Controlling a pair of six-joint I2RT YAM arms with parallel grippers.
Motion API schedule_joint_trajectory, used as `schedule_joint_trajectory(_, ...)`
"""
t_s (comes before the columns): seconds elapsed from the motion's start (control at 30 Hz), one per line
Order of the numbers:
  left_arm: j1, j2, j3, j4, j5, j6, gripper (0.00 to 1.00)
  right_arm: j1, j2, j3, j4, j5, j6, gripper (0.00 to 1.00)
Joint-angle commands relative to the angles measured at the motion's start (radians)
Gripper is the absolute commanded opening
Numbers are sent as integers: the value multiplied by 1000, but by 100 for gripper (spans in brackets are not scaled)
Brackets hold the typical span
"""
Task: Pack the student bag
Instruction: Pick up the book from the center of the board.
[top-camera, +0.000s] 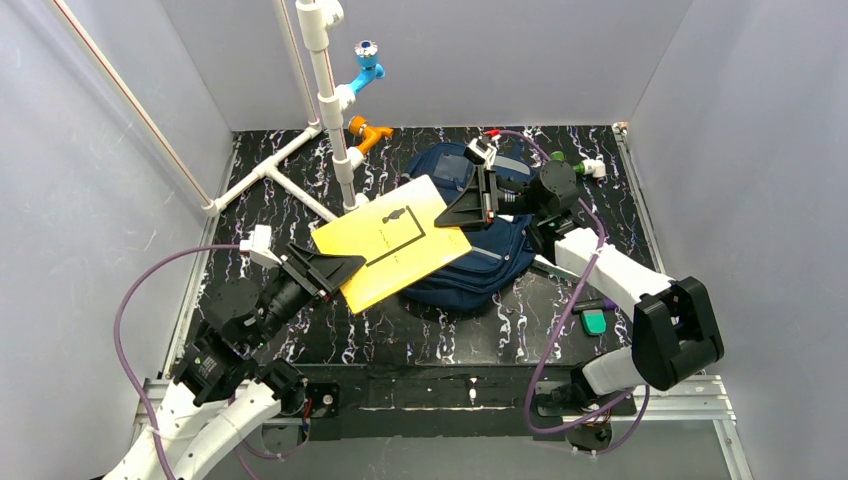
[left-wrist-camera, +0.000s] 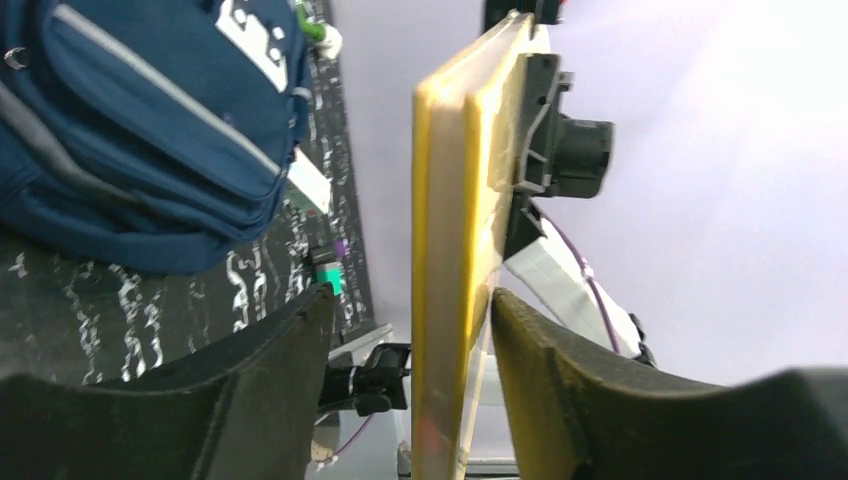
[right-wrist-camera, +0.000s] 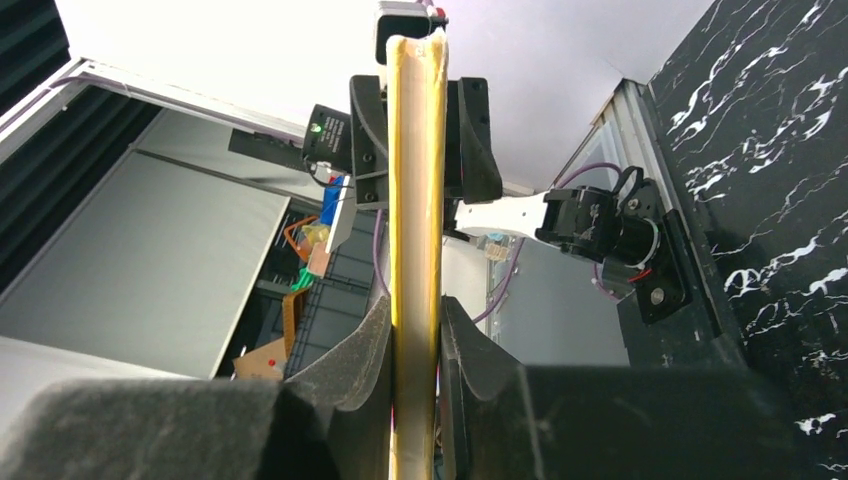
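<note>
Yellow and glossy, a thin hard-cover book (top-camera: 395, 240) with a black line drawing on its face hangs flat between the two arms, its long side running on a slant from the near left to the far right. The right gripper (top-camera: 450, 215) is clamped on the book's far right edge; from its own wrist the black fingers (right-wrist-camera: 372, 340) press both covers with no gap, and the pale page block shows as a narrow strip between yellow boards (right-wrist-camera: 415, 200). The left gripper (top-camera: 345, 268) sits at the near left corner with its jaws spread around the book (left-wrist-camera: 450, 250): one finger (left-wrist-camera: 530, 340) is against a cover, the other stands clear of it, so there is no pinch on that side. Under the book lies the student bag (top-camera: 480, 275), soft navy fabric, rounded and slumped, on the black table (top-camera: 500, 330) with its white marble veining. It rests right of centre, towards the back, with its long axis running roughly from the far edge to the near one and its pocketed front turned up; the left wrist view shows padded seams, a thin grey stripe and a white dotted patch (left-wrist-camera: 130, 150). Whether the book touches the bag I cannot tell. A white plastic pipe frame (top-camera: 325, 90) stands at the back left.
</note>
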Motion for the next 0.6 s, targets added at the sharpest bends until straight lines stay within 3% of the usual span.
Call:
schedule_joint_trajectory(0.0, 4, -56, -48, 221, 6, -37, 53, 14, -7, 21, 170, -20, 76, 1)
schedule_joint_trajectory(0.3, 4, 16, -5, 237, 117, 1, 25, 14, 76, -3, 253, 25, 150, 1)
schedule_joint_trajectory(0.37, 4, 35, -4, 240, 136, 4, 28, 14, 93, -13, 348, 48, 213, 1)
schedule_joint_trajectory(0.43, 4, 49, -8, 256, 159, -2, 45, 14, 110, -14, 432, 80, 278, 1)
schedule_joint_trajectory(0.47, 4, 54, -13, 272, 168, -2, 46, 14, 120, -12, 455, 87, 301, 1)
schedule_joint_trajectory(0.57, 4, 55, -17, 282, 165, -2, 14, 14, 135, -9, 465, 79, 309, 1)
